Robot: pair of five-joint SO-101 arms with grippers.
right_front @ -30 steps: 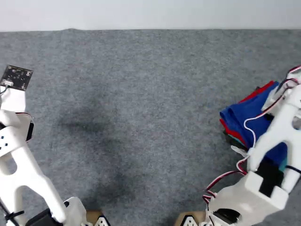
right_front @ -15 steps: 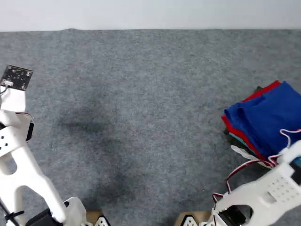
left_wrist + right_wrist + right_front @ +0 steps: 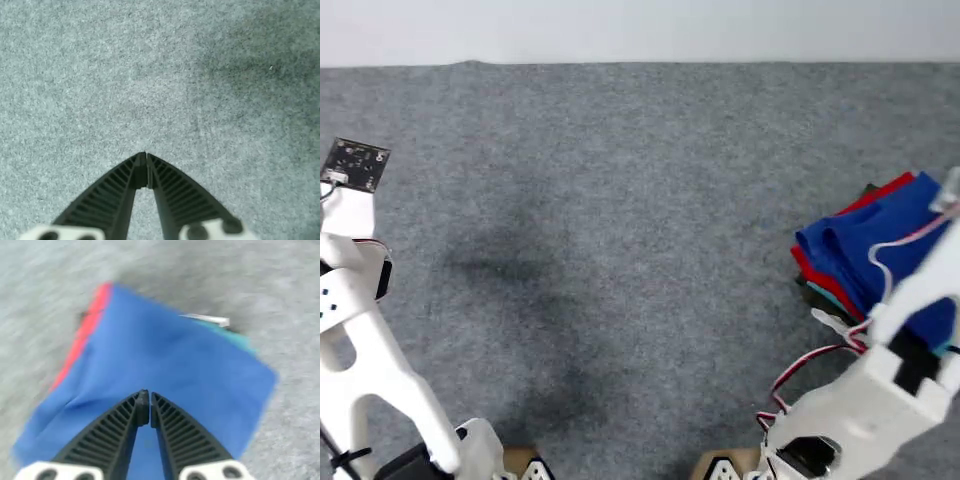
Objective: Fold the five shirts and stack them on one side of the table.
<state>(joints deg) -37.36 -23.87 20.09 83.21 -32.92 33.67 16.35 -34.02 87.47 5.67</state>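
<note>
Right gripper point(image 3: 145, 395) hangs just above the blue shirt point(image 3: 170, 360) with its jaws pressed together and nothing between them. That shirt tops a stack at the right edge of the grey table point(image 3: 640, 180), with a red shirt point(image 3: 817, 277) and a teal shirt point(image 3: 243, 342) showing at the stack's edges beneath it. How many layers lie under it cannot be counted. The left gripper point(image 3: 146, 156) is likewise closed and empty, over bare table by the left edge, well apart from the stack.

No loose shirt lies on the table, so the job looks close to finished, and the step in hand seems to be settling the stack or leaving it. If it needs pressing, the closed tips should come down on the middle of the blue shirt, away from its loose folded corner, and push straight down without sliding. Any sideways drag would likely slide the top fold off the red shirt. Lifting away should also be vertical, so the ribbed fingers point(image 3: 110, 432) don't snag the cloth.
</note>
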